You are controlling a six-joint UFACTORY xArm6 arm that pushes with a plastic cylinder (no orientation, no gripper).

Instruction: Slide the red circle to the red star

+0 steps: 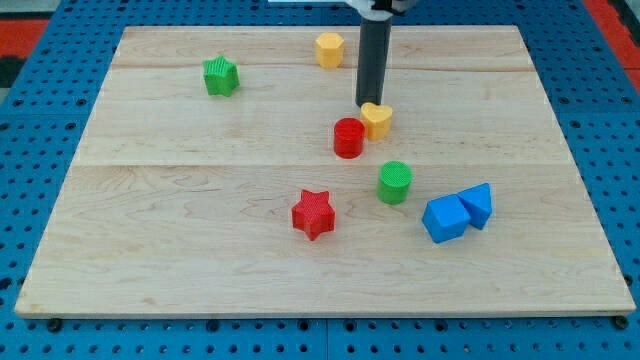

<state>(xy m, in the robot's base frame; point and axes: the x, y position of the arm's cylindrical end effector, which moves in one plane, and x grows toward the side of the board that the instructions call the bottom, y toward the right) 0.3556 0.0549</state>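
The red circle stands near the board's middle, touching a yellow heart on its upper right. The red star lies below it and slightly to the view's left, a short gap away. My tip is down on the board just above the red circle, at the yellow heart's upper left edge. The dark rod rises straight up out of the view's top.
A green circle sits right of the red star. A blue cube and a smaller blue block touch at the lower right. A yellow hexagon is at the top, a green star at upper left. The wooden board ends on all sides.
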